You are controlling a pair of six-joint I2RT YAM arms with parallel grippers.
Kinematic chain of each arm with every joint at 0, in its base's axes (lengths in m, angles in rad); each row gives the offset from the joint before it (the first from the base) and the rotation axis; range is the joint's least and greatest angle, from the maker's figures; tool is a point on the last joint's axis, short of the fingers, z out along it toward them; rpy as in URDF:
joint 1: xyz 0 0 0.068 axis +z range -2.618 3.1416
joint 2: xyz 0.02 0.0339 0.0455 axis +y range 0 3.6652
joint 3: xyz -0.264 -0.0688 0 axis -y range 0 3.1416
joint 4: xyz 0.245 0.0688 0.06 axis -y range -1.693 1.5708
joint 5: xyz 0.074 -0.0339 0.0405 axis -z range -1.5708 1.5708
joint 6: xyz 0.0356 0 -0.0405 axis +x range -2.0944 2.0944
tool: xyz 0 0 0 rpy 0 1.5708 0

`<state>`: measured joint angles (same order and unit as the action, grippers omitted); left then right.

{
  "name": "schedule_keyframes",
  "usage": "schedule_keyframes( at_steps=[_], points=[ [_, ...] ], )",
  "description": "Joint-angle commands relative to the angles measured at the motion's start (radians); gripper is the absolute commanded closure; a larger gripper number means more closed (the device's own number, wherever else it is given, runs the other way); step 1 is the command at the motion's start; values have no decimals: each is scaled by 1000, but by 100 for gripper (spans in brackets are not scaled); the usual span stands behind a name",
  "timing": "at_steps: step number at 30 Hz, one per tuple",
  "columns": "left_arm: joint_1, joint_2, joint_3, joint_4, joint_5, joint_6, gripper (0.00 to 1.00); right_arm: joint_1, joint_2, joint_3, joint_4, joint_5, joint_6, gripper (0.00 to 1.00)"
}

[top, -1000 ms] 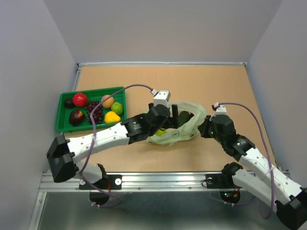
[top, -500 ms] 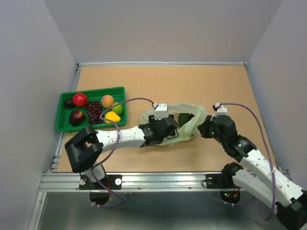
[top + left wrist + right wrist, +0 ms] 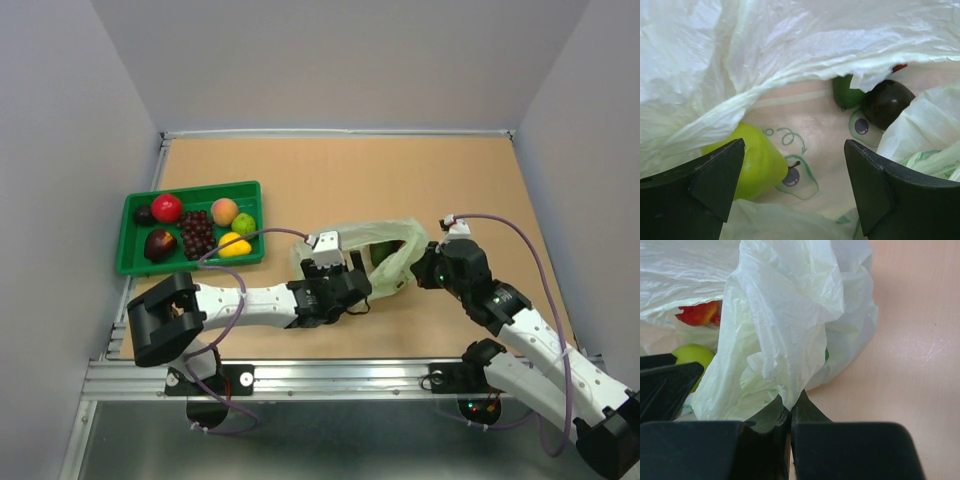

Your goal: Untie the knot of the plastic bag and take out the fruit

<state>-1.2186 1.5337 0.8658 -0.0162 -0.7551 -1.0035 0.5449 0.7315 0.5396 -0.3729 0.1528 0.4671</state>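
The pale green plastic bag lies mid-table with its mouth open; no knot shows. My left gripper is low at the bag's near-left opening. In the left wrist view that gripper is open inside the bag, with a lime-green fruit against its left finger. Farther in lie a dark avocado and a green piece. My right gripper is shut on the bag's right edge, a bunched fold pinched between its jaws. A red fruit shows inside the bag.
A green tray at the left holds a red apple, purple grapes, a peach, a green fruit, a yellow one and a dark red one. Walls enclose three sides.
My left arm has dropped from above the bag and drawn back toward the near edge, its gripper now at the bag's mouth. The right gripper has kept its hold.
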Motion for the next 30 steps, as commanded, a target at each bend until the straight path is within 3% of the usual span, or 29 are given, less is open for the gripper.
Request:
schedule_keyframes(
  at_steps=[1,15,21,30],
  points=[
    [-45,-29,-80,-176,8,-124,5,7,-17,-7,34,-7,-16,99],
    [-111,-164,-59,-353,-239,-273,1,4,0,6,34,-10,-18,99],
    [-79,-103,-74,-361,-219,-319,1,6,-1,3,35,-18,-15,99],
    [-4,37,-67,-173,-96,-147,1,6,-18,-12,35,-21,-7,99]
  ],
)
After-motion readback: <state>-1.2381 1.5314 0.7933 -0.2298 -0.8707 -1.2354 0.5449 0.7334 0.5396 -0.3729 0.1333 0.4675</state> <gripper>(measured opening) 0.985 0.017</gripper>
